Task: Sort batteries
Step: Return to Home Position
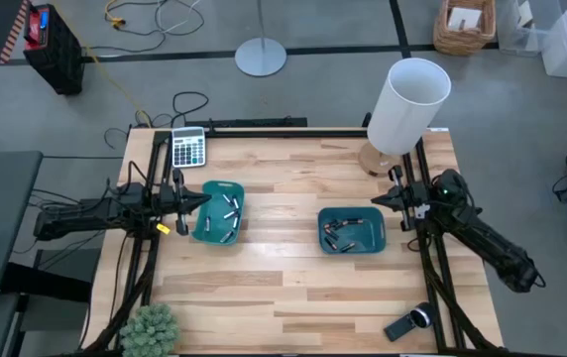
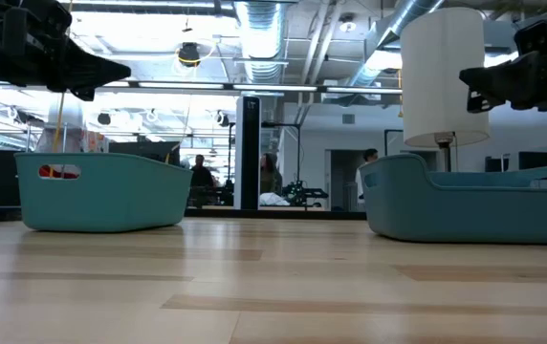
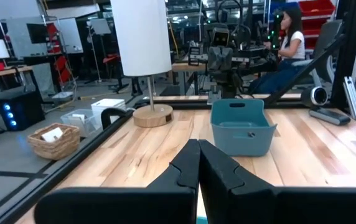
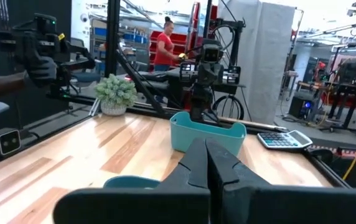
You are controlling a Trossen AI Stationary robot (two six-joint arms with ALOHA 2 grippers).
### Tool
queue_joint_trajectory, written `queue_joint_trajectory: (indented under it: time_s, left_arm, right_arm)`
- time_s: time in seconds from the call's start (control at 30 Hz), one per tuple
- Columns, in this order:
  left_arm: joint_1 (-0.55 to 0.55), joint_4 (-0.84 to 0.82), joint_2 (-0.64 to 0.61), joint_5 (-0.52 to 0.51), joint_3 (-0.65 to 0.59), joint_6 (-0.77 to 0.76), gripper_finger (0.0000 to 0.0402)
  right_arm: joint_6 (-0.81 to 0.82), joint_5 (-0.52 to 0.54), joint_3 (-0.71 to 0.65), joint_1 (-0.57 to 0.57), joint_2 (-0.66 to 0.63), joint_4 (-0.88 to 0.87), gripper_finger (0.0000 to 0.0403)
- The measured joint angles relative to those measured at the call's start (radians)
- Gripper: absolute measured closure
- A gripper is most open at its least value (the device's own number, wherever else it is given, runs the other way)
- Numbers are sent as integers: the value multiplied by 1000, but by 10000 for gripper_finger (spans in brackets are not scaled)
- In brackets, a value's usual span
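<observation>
Both pinched shut, empty, left gripper (image 1: 198,199) and right gripper (image 1: 380,200) hung level over opposite table (image 1: 283,293) edges; teal trays (image 1: 376,234) between held batteries (image 1: 230,211).

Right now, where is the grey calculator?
In the high view the calculator lies at the top-left corner of the table, on the left arm's side, just above the left teal tray and not touching it.

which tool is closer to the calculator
Left. The left tool hovers at the left tray, close to the calculator; the right tool is far off at the right tray.
</observation>
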Motion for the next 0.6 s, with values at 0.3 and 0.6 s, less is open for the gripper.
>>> queue_joint_trajectory:
  time_s: [0.3,0.6]
  left_arm:
    - [0,14,-55,1,-86,-25,401]
    - [0,63,-55,23,-126,-48,401]
  right_arm:
    - [3,-27,0,-26,0,-44,401]
    - [-37,-30,-1,-2,1,-99,401]
